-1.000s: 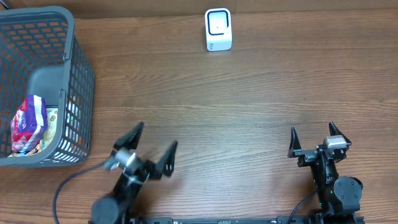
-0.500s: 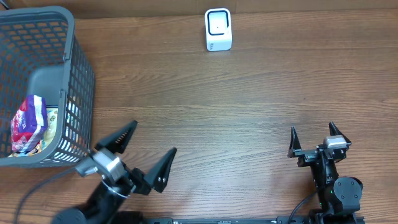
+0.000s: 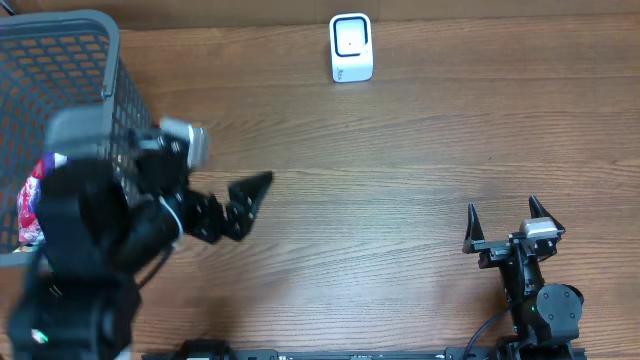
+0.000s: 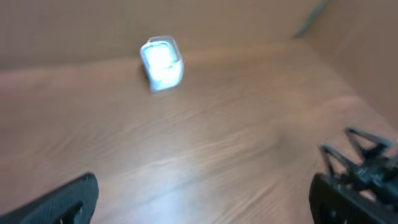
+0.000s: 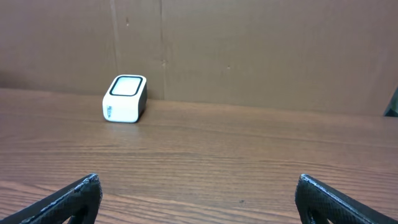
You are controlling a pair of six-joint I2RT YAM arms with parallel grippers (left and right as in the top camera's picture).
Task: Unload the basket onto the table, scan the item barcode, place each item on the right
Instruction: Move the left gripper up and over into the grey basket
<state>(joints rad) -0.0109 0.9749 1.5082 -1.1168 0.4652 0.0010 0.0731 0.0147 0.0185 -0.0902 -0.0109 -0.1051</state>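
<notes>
The item, a colourful snack packet (image 3: 28, 208), lies in the grey basket (image 3: 60, 40) at the far left, partly covered by my raised left arm. The white scanner (image 3: 351, 47) stands at the table's far edge and also shows in the left wrist view (image 4: 161, 63) and the right wrist view (image 5: 124, 98). My left gripper (image 4: 202, 205) is open and empty, up in the air beside the basket, with one finger (image 3: 252, 188) out over the table. My right gripper (image 3: 502, 215) rests open and empty near the front right.
The basket's tall mesh wall (image 3: 130, 110) stands right beside the left arm. A brown cardboard wall (image 5: 249, 43) backs the table behind the scanner. The right arm (image 4: 367, 165) appears at the right edge of the left wrist view.
My left arm has risen from the front edge and swung left and back toward the basket, now hiding much of it. The right arm has not moved.
</notes>
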